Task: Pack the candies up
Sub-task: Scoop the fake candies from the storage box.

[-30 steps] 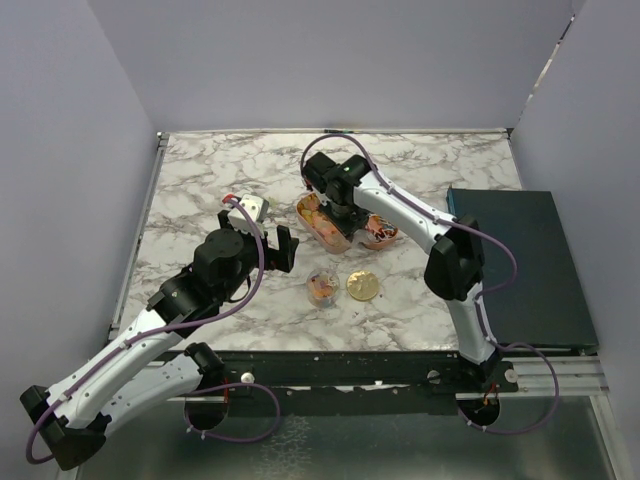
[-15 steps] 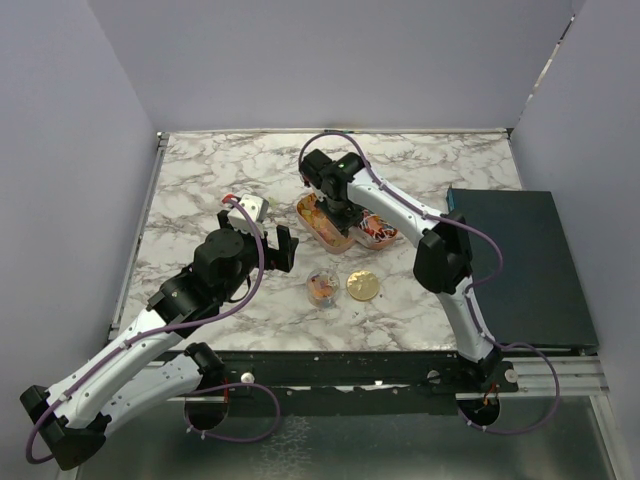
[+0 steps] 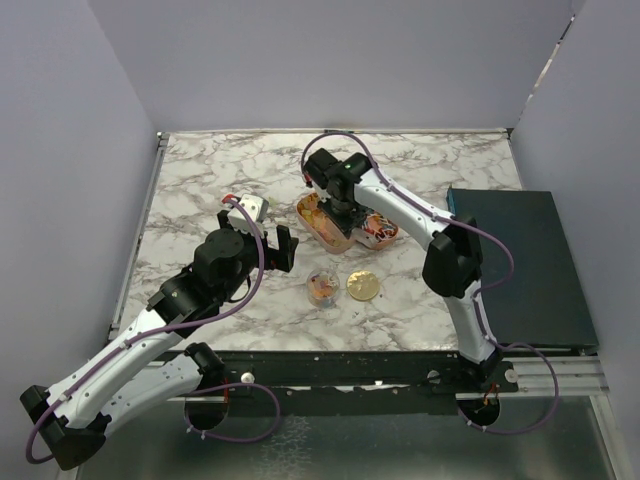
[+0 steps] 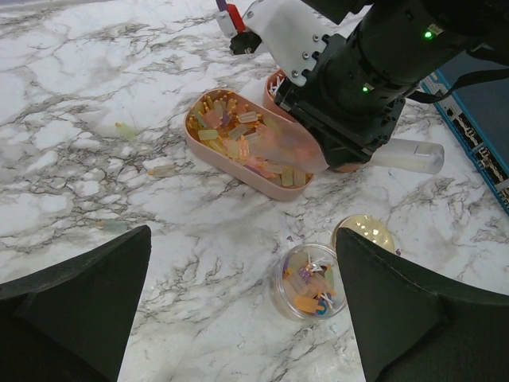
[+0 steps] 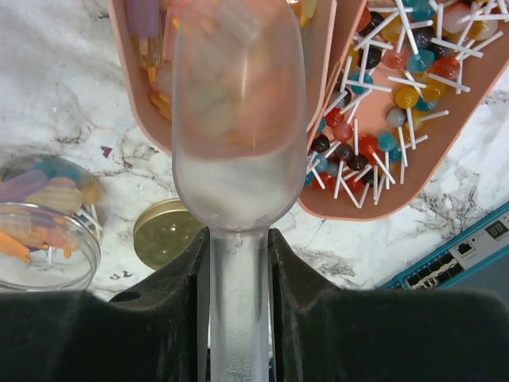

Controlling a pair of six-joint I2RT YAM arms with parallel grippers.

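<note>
Orange-yellow candies [image 4: 227, 131] fill the left oval tray [image 3: 312, 224]. Red, blue and white-stick candies [image 5: 398, 87] fill the right tray [image 3: 384, 236]. A small clear jar [image 3: 322, 288] in front holds some mixed candies and also shows in the left wrist view [image 4: 310, 282]. My right gripper [image 5: 238, 263] is shut on the handle of a translucent scoop [image 5: 235, 119], whose bowl is over the left tray's near end. I cannot tell whether candies lie in the bowl. My left gripper [image 4: 242, 318] is open and empty, above the table just left of the jar.
A round gold lid [image 3: 362, 285] lies right of the jar. A few loose candies [image 4: 161, 169] lie on the marble left of the trays. A dark flat box [image 3: 520, 265] sits along the table's right edge. The white walls stand close at the left and back.
My right wrist swung slightly left, then back, with the scoop staying over the left tray. The left arm has not moved.
</note>
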